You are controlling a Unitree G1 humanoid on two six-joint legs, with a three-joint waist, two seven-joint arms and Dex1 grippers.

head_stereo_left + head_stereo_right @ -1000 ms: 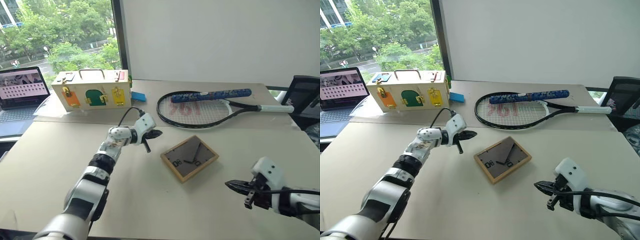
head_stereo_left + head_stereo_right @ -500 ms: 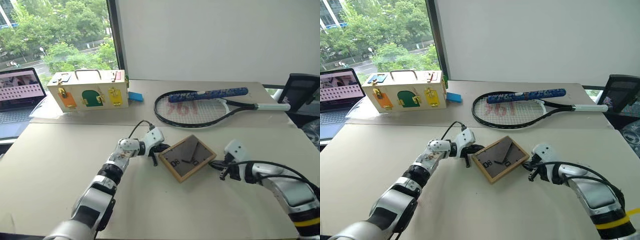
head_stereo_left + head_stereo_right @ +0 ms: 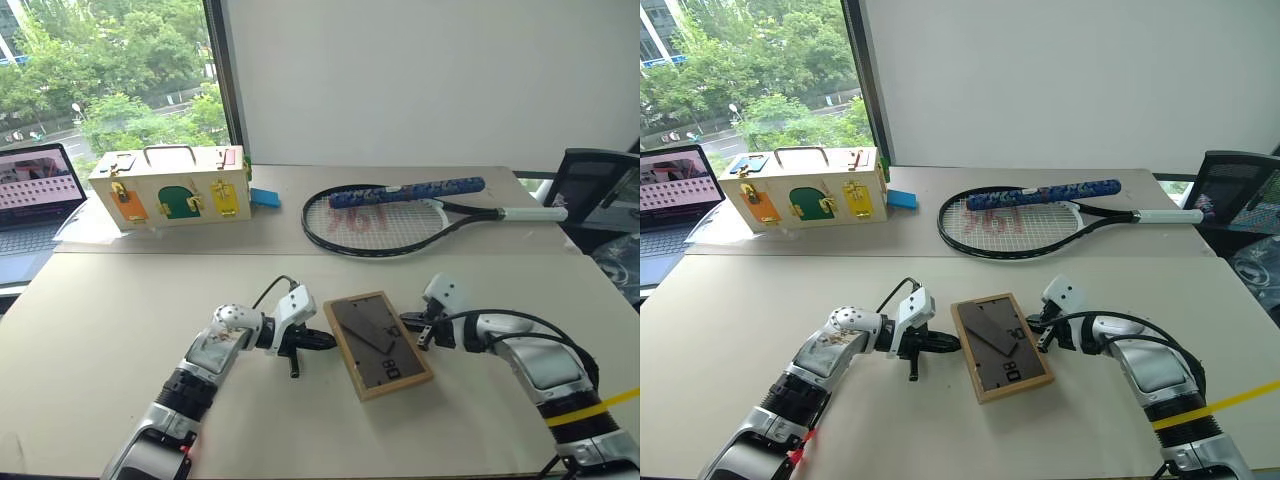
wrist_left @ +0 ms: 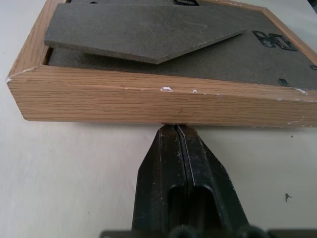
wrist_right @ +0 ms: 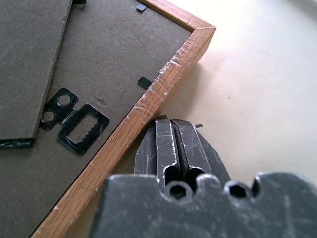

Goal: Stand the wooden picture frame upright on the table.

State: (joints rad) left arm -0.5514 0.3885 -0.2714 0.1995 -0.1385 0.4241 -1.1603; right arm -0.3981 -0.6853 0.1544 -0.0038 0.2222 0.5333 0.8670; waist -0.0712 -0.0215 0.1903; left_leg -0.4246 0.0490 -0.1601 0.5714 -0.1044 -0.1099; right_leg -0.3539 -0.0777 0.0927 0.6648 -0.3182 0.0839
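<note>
The wooden picture frame (image 3: 378,343) lies flat on the beige table (image 3: 120,330), dark grey backing and triangular stand facing up. My left gripper (image 3: 325,341) is shut, and its tips press the frame's left long edge, seen close in the left wrist view (image 4: 174,130) against the wood (image 4: 158,104). My right gripper (image 3: 408,322) is also shut. Its tips rest against the frame's right edge near the far corner, beside the wood rim (image 5: 148,106) and a black hanger clip (image 5: 74,124).
A tennis racket (image 3: 380,215) lies across the far side of the table. A pale wooden box with coloured doors (image 3: 170,188) and a small blue item (image 3: 265,197) stand at the far left. A laptop (image 3: 35,185) sits further left, a black chair (image 3: 590,180) at the right.
The frame has swung from a diamond position so its long side points toward me. My left gripper drew back with it, and my right gripper came in against the frame's right edge.
</note>
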